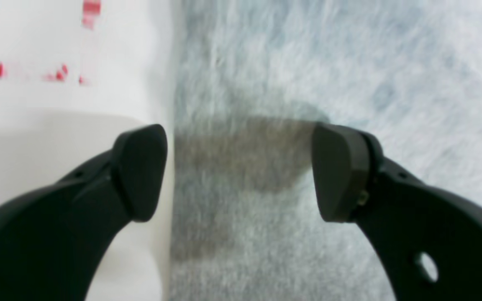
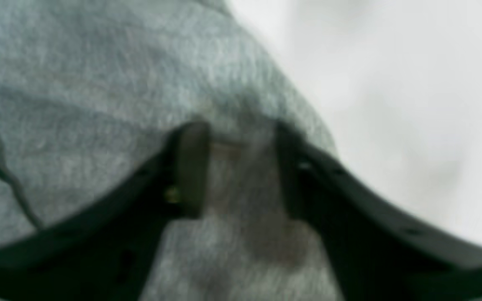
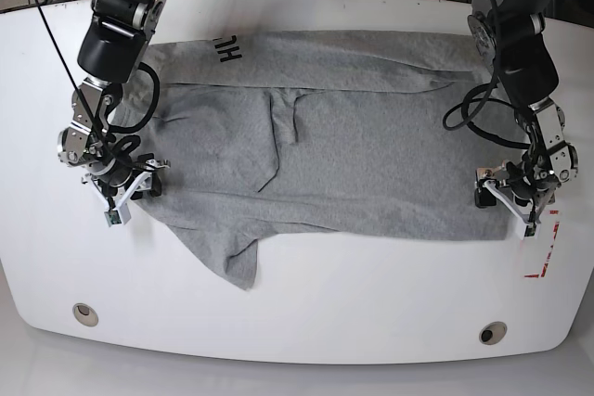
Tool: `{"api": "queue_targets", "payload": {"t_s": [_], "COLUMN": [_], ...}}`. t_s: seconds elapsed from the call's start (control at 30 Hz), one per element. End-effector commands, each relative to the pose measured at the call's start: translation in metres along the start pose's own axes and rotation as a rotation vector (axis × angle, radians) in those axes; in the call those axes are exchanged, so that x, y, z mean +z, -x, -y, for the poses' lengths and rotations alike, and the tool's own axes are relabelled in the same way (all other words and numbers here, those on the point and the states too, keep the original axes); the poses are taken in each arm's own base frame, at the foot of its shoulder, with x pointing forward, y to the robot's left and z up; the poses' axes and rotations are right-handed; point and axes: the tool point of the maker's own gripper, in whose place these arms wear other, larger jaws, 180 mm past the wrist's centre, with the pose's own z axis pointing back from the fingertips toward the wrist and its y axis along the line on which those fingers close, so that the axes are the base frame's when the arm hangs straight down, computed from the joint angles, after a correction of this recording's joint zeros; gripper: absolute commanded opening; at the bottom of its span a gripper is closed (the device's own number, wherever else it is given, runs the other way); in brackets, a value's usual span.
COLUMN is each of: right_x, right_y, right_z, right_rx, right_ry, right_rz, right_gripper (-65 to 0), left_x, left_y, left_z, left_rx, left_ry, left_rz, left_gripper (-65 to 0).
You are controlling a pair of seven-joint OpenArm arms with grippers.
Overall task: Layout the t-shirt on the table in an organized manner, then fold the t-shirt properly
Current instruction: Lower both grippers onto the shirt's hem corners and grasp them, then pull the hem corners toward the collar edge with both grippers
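From where I work, my left end effector [image 1: 239, 173] hangs with its 2 black pads spread wide and nothing between them, straddling the straight side edge of the heather-grey short-sleeved cotton t-shirt [image 3: 371, 155], one pad over cloth and one over bare surface. My right end effector [image 2: 241, 171] stands part way apart over the opposite side of the garment; its wrist view is blurred, cloth fills the gap between the pads, and I cannot tell whether it pinches that cloth or has let it go. In the base view the t-shirt lies spread across the middle of the large glossy white desk [image 3: 306, 322], reaching nearly from one arm to the other. Farthest from me, its edge is uneven: one sleeve [image 3: 227, 261] sticks out away from me in a point. Closer in, a crease runs down the middle of the body, and a long band of cloth is turned over along the near edge, with black block lettering [image 3: 225, 49] showing at its end. The red-and-white rectangular mark [image 3: 543, 248] sits just beside my left arm's side of the cloth. I judge the laying-out mostly done but untidy: the turned-over band, the crease and the stray sleeve want smoothing, and the proper fold is not yet begun.
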Motion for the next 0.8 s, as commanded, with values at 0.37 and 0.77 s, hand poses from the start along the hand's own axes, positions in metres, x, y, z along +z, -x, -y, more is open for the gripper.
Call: {"api": "queue_targets", "payload": {"t_s": [0.37, 0.77], "right_x": [0.067, 0.11], "right_y": [-0.016, 0.04], "right_z": [-0.017, -0.041], "right_rx": [0.192, 0.256], "right_ry": [0.122, 0.165], "right_rz": [0.02, -0.098], "right_gripper": [-20.6, -20.6], "left_x": [0.036, 0.099], "left_y": [-0.034, -0.018], "left_z": [0.0, 0.008], "left_rx": [-0.187, -0.296], "left_ry": [0.018, -0.044], "left_rz": [0.03, 0.063], "left_gripper": [-13.5, -13.5]}}
